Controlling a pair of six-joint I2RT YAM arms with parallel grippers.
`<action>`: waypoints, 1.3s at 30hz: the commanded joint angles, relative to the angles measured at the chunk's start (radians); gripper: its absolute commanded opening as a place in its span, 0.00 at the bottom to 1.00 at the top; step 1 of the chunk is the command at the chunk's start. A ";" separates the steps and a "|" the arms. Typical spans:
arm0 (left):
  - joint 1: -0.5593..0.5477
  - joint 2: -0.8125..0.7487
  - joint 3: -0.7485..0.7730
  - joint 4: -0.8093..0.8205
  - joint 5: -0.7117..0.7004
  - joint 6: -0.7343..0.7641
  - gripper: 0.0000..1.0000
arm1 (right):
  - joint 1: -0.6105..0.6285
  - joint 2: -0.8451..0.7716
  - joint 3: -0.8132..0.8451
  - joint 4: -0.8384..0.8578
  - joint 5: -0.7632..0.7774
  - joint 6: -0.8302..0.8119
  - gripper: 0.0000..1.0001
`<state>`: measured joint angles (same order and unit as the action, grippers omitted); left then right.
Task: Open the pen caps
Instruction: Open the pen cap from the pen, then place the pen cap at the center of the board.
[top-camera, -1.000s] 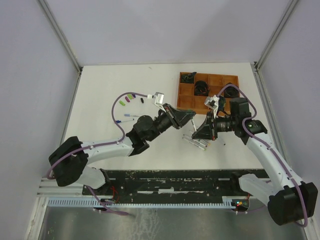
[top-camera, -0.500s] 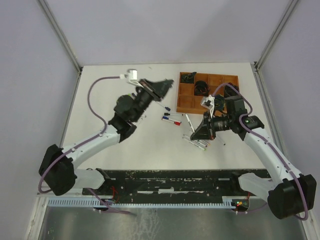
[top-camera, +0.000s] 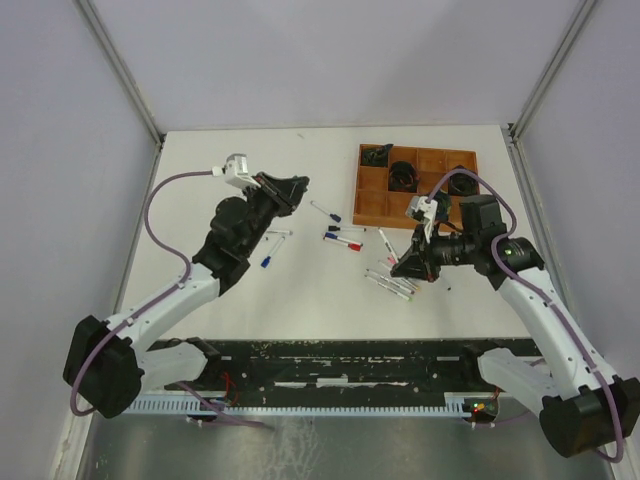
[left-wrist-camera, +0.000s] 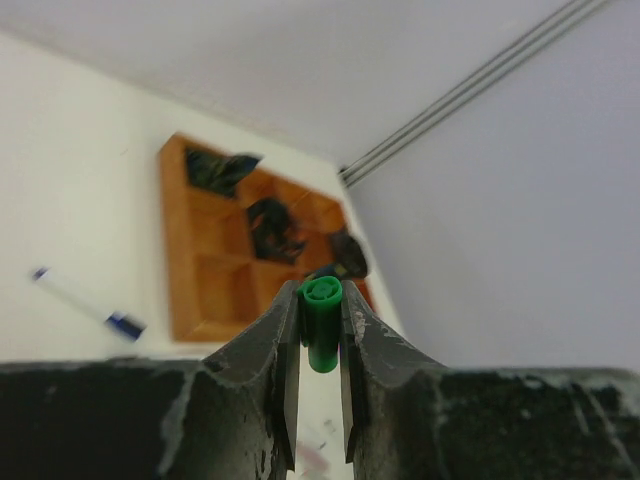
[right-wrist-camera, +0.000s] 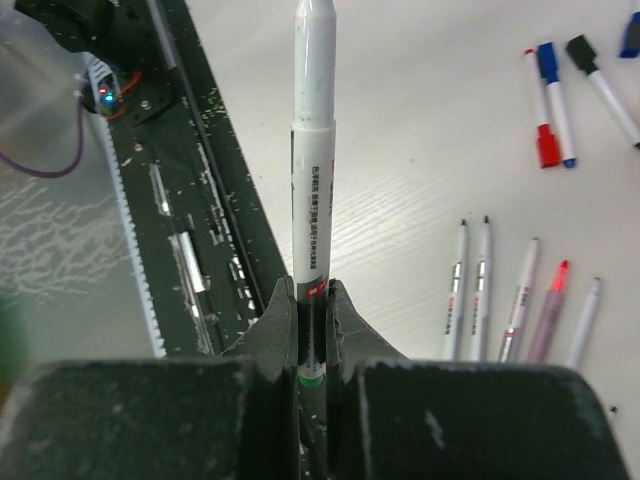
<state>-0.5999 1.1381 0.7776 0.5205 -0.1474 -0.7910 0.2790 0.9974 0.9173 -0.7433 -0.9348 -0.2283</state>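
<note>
In the left wrist view my left gripper is shut on a stubby green pen cap, held above the table. The top view puts that left gripper over the table's left-middle. My right gripper is shut on a white-barrelled pen with a green end, its bare tip pointing away from the wrist. From above, the right gripper hovers over a cluster of uncapped pens. Capped red and blue pens lie mid-table. Other caps are hidden from view.
A brown compartment tray with dark items in it stands at the back right. A blue-ended pen and another lie near the left arm. Several uncapped pens lie beneath my right gripper. The black base rail runs along the near edge.
My left gripper has swung away from the right gripper, left and towards the back, carrying the green cap. The right gripper has shifted only a little and still holds the pen.
</note>
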 joint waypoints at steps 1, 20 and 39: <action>0.059 0.017 -0.061 -0.166 0.065 0.061 0.03 | -0.010 -0.040 0.037 0.000 0.141 -0.074 0.02; 0.192 0.381 0.202 -0.612 -0.020 0.049 0.03 | -0.066 0.034 0.055 -0.016 0.277 -0.102 0.02; 0.198 0.965 0.901 -1.017 -0.062 0.136 0.03 | -0.066 0.023 0.053 -0.023 0.262 -0.094 0.02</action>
<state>-0.4053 2.0621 1.5677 -0.4244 -0.2073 -0.7113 0.2173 1.0294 0.9348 -0.7769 -0.6537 -0.3164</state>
